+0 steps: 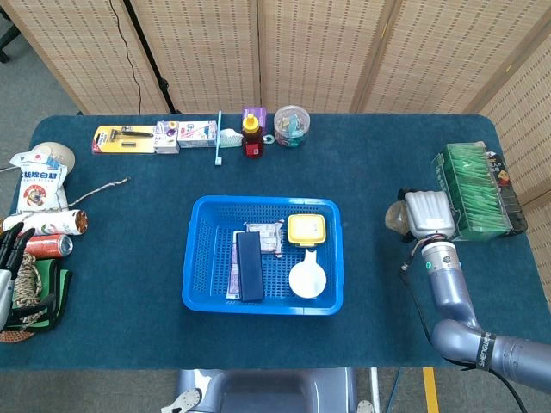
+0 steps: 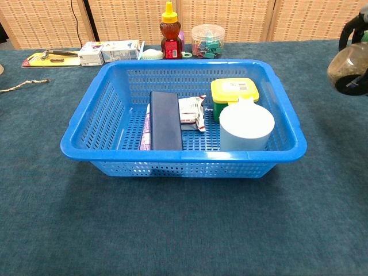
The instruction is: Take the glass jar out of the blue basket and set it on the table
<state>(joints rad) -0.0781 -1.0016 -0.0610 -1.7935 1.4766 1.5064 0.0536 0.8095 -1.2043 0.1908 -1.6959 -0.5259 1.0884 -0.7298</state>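
Note:
My right hand (image 1: 424,213) grips the glass jar (image 1: 397,217) over the table to the right of the blue basket (image 1: 200,258). In the chest view the jar (image 2: 347,64) shows at the right edge, brownish and rounded, with dark fingers (image 2: 352,27) curled around it; whether it touches the cloth I cannot tell. The basket (image 2: 80,135) holds a dark blue box (image 2: 165,119), a white cup (image 2: 246,125), a yellow-lidded tub (image 2: 234,90) and packets. My left hand (image 1: 10,258) hangs at the far left edge of the head view, fingers spread and holding nothing.
A green box (image 1: 475,191) sits just right of my right hand. Along the back edge stand a honey bottle (image 1: 251,138), a clip jar (image 1: 291,126), small boxes and a toothbrush. Cans, a bag and cord lie at the left edge.

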